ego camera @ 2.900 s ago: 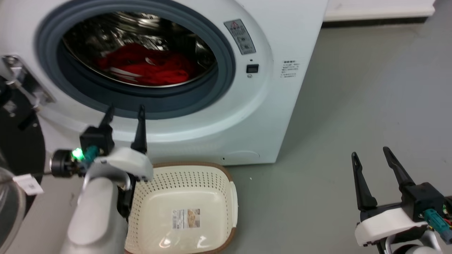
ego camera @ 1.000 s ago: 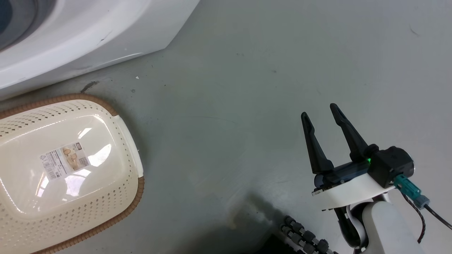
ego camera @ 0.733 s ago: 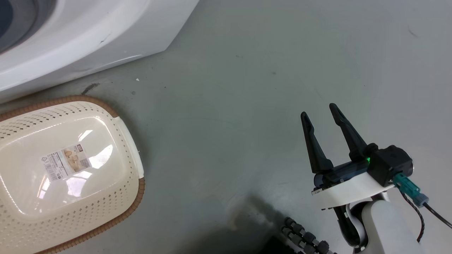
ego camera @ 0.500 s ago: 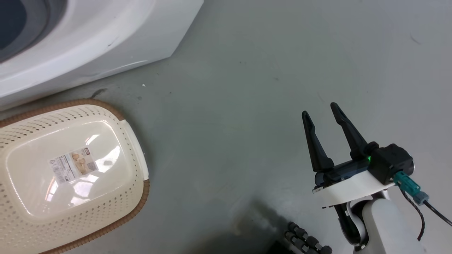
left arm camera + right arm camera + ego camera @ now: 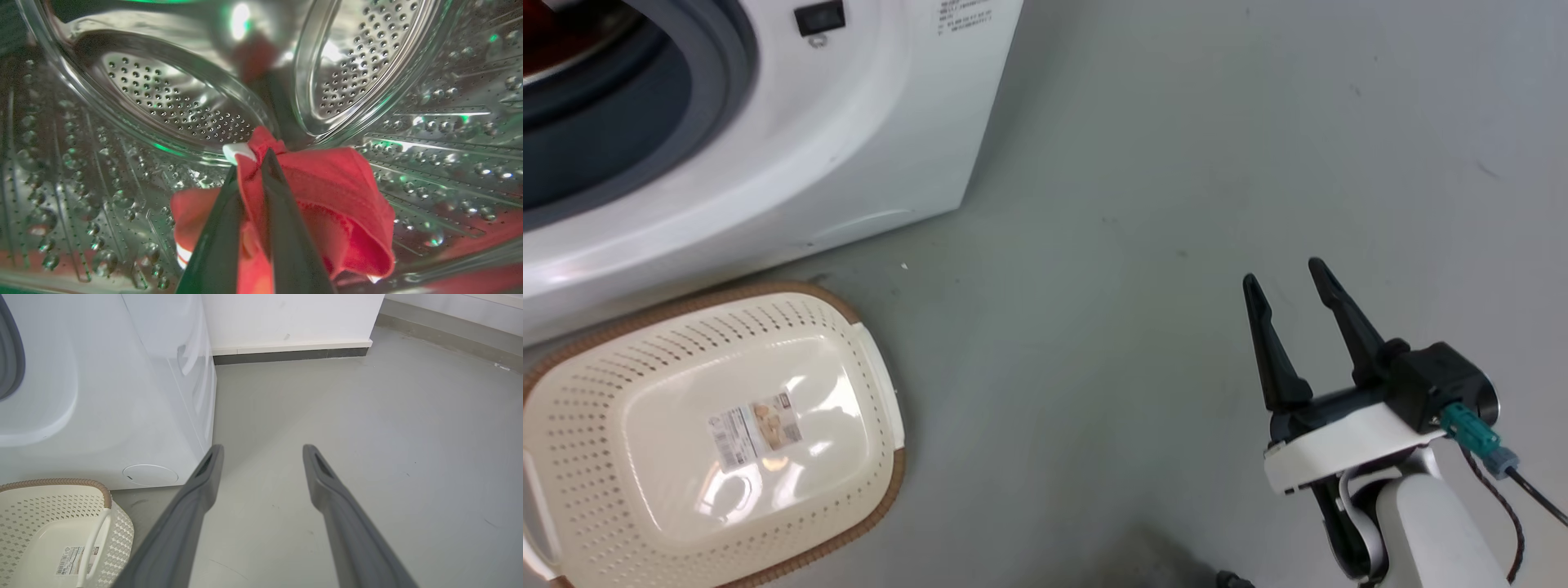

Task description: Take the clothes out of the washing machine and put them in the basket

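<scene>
Inside the steel drum (image 5: 171, 102) of the washing machine (image 5: 866, 147), my left gripper (image 5: 251, 161) is shut on the red clothes (image 5: 339, 196), pinching a fold with a white stripe near the fingertips. The fabric hangs bunched around the fingers. In the head view a sliver of red clothes (image 5: 556, 37) shows through the grey-rimmed porthole (image 5: 686, 122). The cream basket (image 5: 711, 441) stands on the floor in front of the machine with only its paper label inside; it appears again at the lower left as the basket (image 5: 49, 531). My right gripper (image 5: 1286, 282) (image 5: 263, 451) is open over bare floor to the right.
Grey floor (image 5: 1176, 163) stretches right of the machine. A white wall with a dark skirting (image 5: 286, 355) runs behind. The machine's side panel (image 5: 179, 375) stands left of my right gripper.
The head camera has swung back up and left, bringing more of the porthole and basket into view. Since the earliest frame my left arm has left the head view. The right gripper stays open.
</scene>
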